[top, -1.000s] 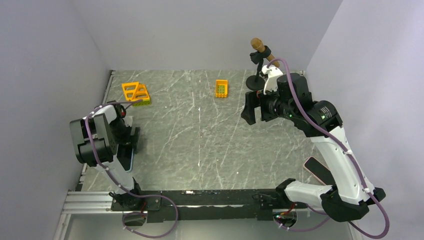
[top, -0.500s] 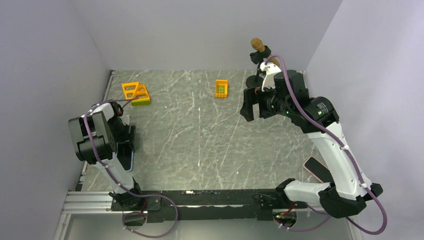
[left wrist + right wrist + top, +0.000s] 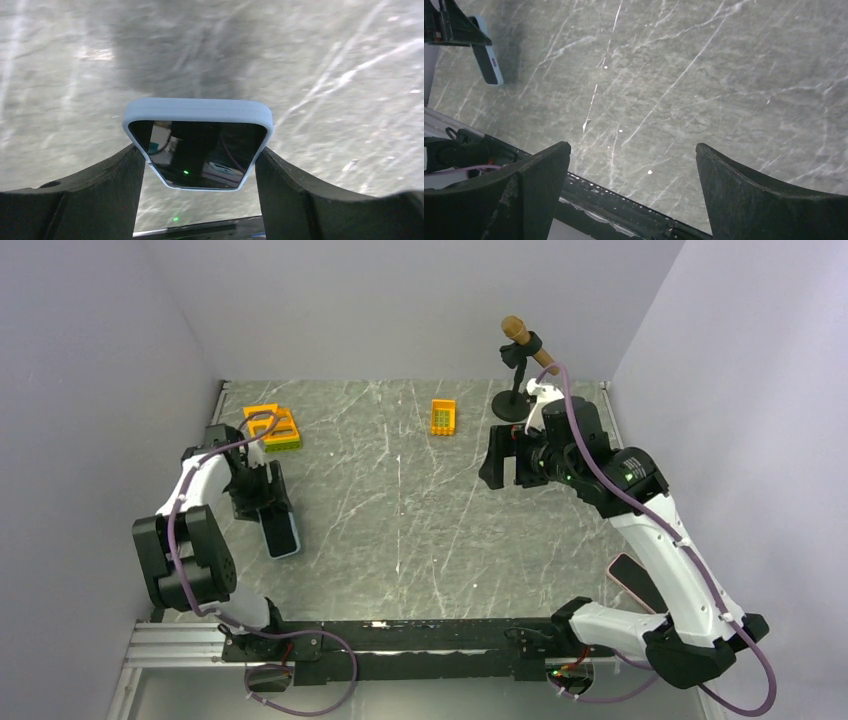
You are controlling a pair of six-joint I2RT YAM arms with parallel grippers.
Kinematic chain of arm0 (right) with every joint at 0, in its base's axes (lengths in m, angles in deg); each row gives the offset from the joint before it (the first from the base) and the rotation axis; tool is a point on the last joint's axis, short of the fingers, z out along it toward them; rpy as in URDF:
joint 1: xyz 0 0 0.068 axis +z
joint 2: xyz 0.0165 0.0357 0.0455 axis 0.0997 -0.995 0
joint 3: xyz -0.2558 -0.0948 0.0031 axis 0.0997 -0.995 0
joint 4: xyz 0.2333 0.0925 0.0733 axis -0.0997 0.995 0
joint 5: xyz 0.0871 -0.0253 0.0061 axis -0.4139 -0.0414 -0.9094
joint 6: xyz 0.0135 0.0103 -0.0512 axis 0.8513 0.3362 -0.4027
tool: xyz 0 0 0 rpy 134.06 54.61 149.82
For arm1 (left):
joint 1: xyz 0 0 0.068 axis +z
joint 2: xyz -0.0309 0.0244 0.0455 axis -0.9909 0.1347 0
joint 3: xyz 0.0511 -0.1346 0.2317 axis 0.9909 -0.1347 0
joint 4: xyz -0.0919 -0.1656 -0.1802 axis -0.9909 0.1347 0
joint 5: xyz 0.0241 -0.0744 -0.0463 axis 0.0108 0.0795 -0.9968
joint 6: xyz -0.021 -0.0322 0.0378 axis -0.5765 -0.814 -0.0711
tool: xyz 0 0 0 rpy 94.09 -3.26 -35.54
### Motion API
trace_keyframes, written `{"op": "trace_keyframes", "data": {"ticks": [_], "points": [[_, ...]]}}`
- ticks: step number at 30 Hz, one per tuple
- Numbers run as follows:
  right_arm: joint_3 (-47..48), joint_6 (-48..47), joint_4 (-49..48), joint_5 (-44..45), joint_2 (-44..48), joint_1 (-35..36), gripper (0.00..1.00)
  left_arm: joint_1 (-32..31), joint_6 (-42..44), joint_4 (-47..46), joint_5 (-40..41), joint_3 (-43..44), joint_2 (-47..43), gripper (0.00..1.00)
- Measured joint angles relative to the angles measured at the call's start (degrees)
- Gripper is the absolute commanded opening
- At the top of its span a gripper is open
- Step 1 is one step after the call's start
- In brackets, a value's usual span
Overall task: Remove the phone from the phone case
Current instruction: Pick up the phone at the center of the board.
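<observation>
Fig.: L gripper (image 3: 198, 152) pinches the phone (image 3: 200, 165) across its side edges, pale-blue case (image 3: 197, 107) on, above the table (image 3: 420, 530), left side. R gripper (image 3: 631, 165) is spread wide, empty, mid-right. Est. handling: phone stiff, glassy, prob. slippery; case softer, so peel at a corner lip. L wrist view shows rim & screen; top view shows arm layout & phone too.

no readable text, labels, brands or numbers on anything in any view
</observation>
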Motion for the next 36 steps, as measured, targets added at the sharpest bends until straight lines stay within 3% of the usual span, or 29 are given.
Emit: {"op": "trace_keyframes", "data": {"ticks": [8, 12, 15, 19, 23, 30, 36], "points": [[-8.1, 6.6, -4.0, -4.7, -0.5, 0.0, 1.00, -12.7, -18.3, -6.4, -8.8, -2.9, -6.5, 0.00], [-13.0, 11.0, -7.1, -9.9, -3.2, 0.0, 1.00, -24.7, -28.5, -11.8, -10.9, -3.9, -10.4, 0.00], [-16.1, 14.7, -8.7, -14.1, -6.8, 0.0, 0.97, -35.4, -31.5, -16.9, -10.5, -3.6, -12.4, 0.00], [-16.8, 19.0, -10.0, -19.8, -11.4, -2.1, 0.88, -48.9, -29.2, -21.0, -7.6, -1.0, -12.6, 0.00], [-15.6, 21.2, -9.8, -24.7, -13.5, -6.8, 0.82, -57.5, -22.8, -24.0, -3.4, -0.4, -13.7, 0.00], [-11.5, 21.8, -9.4, -29.5, -18.0, -7.8, 0.73, -64.6, -10.1, -25.3, 2.2, 1.5, -14.3, 0.00], [-11.7, 23.7, -10.7, -31.9, -17.5, -6.6, 0.67, -67.0, -4.9, -25.4, 4.7, 5.2, -12.2, 0.00]]}}
